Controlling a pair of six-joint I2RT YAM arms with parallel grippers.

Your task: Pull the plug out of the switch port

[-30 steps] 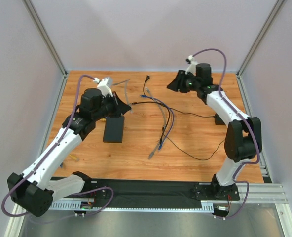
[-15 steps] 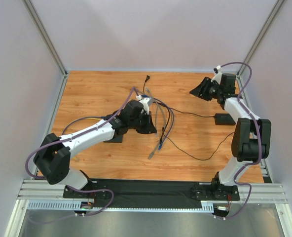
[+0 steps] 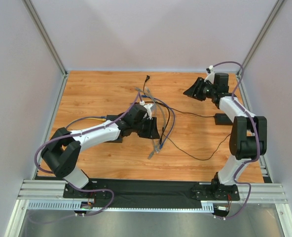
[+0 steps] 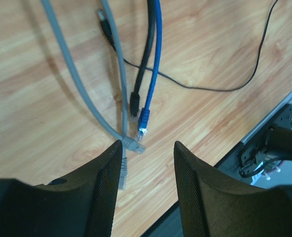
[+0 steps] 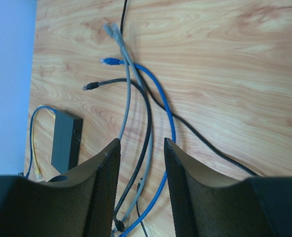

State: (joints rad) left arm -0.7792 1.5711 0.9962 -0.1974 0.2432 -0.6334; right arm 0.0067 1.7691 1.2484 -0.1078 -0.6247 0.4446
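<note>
Fingers of the left gripper (image 4: 147, 148) stand well apart and hold nothing; bare wood shows in the gap. Just past their tips, toward 12 o'clock in the left wrist view, lie the loose ends of a grey cable (image 4: 131, 144), a blue cable (image 4: 144, 118) and a black cable (image 4: 134, 104), close together on the wooden table (image 3: 96, 89). A thin black wire (image 4: 244, 84) curves off toward 2 o'clock.

The right gripper (image 5: 141, 143) is likewise spread wide and empty. In the top view it hangs over the table's 2 o'clock corner and faces 9 o'clock. A small adapter brick (image 3: 224, 119) lies at 5 o'clock from it.

The flat black box with the switch port (image 5: 66, 140) lies at 8 o'clock in the right wrist view, well apart from both grippers' tips. A yellow cable (image 5: 36, 158) and a thin blue one run beside its edge. Whether a plug sits in the port cannot be told. From above, the left forearm covers most of the box.
</note>
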